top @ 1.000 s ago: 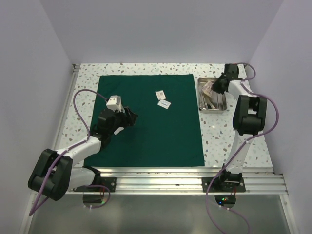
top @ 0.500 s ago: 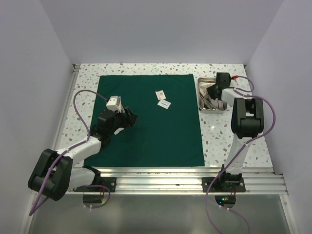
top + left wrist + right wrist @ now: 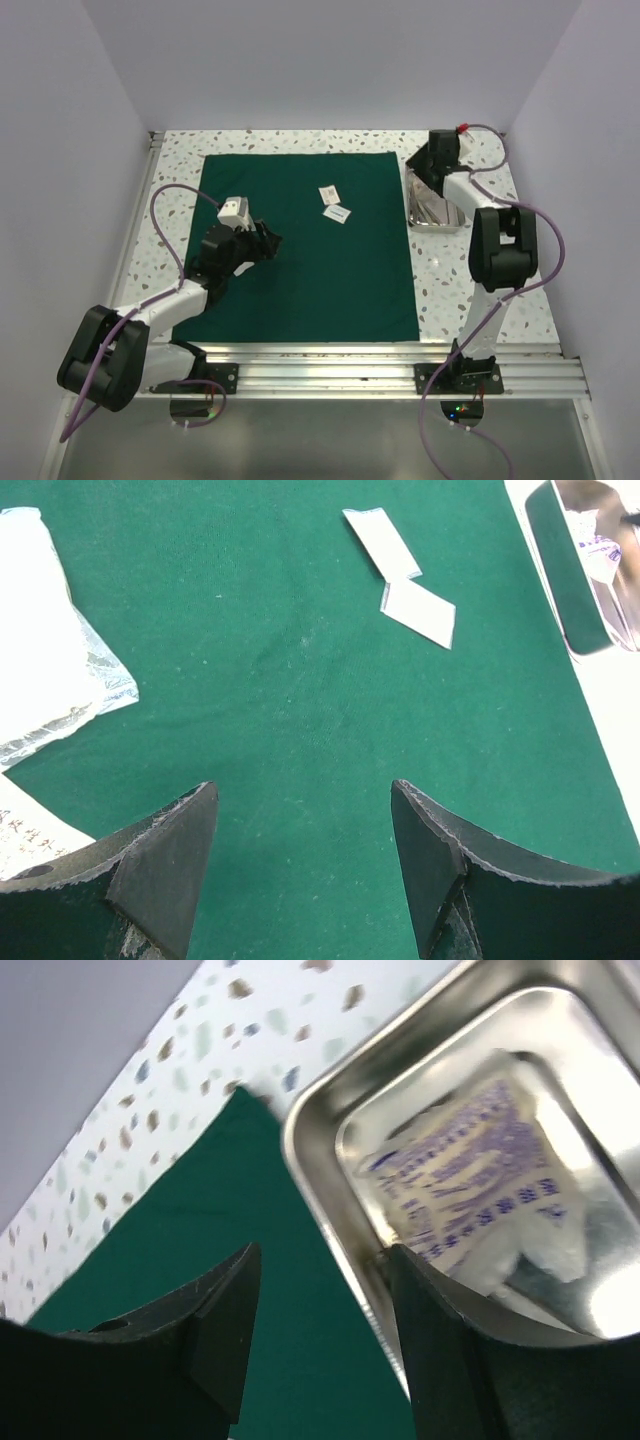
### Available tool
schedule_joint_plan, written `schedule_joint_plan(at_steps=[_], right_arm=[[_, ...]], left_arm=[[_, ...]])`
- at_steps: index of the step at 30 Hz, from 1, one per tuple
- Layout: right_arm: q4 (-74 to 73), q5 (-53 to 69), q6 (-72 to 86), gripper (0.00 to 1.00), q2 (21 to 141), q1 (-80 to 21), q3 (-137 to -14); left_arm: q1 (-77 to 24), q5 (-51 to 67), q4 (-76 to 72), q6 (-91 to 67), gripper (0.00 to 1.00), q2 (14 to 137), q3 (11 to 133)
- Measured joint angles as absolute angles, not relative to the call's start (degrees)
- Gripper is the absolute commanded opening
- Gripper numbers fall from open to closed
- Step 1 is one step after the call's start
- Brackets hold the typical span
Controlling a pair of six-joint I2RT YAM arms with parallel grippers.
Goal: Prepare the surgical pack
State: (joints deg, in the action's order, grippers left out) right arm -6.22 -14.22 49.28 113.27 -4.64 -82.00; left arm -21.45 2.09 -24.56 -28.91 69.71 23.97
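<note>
Cloth: we see the dark green cloth (image 3: pixel 300 270) spread flat as a square on the middle of the speckled table (image 3: pixel 180 150), its near edge along the table's near edge and its far edge short of the table's far edge.

Small packets: two flat white packets (image 3: pixel 328 193) (image 3: pixel 338 213) lie on the cloth toward the middle of its far edge, just beside each other.

Tray: a shiny steel tray (image 3: pixel 455 222) sits by the table's far right corner, just beside the cloth's far right corner. A printed white packet (image 3: pixel 470 1190) lies inside it.

Left gripper: the left gripper (image 3: pixel 268 240) hangs over the left half of the cloth. In its wrist view its jaws stand wide apart with only bare cloth between them, grasping nothing.

Wrappers: that same view shows a clear plastic wrapper (image 3: pixel 60 630) and a printed paper slip (image 3: pixel 30 830) on the cloth at its left edge.

Right gripper: the right gripper (image 3: pixel 425 165) is over the tray's far left corner. We see its jaws released and apart, one finger over the cloth, the other at the tray's rim, nothing between them.
</note>
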Motion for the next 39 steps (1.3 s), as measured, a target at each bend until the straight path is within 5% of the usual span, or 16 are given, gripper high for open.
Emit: schedule_joint_plan(at_steps=[13, 28, 34, 39], right_arm=[[-3.7, 5.4, 38.5, 0.52, 114.0, -17.1, -82.8], [-0.3, 8.1, 43.9, 0.48, 116.3, -20.1, -72.8], [3.8, 9.8, 45.6, 0.45, 116.2, -19.8, -70.8], [5.1, 10.7, 47.2, 0.44, 116.2, -19.8, -70.2]], left_arm=[[-21.5, 2.1, -24.8, -28.9, 0.74, 69.7, 23.9], [-21.5, 7.3, -24.1, -29.8, 0.73, 82.8, 35.3], [-22.2, 12.4, -23.4, -32.5, 0.66, 96.9, 49.1], [-23.3, 15.4, -22.5, -34.4, 0.49, 106.6, 57.3]])
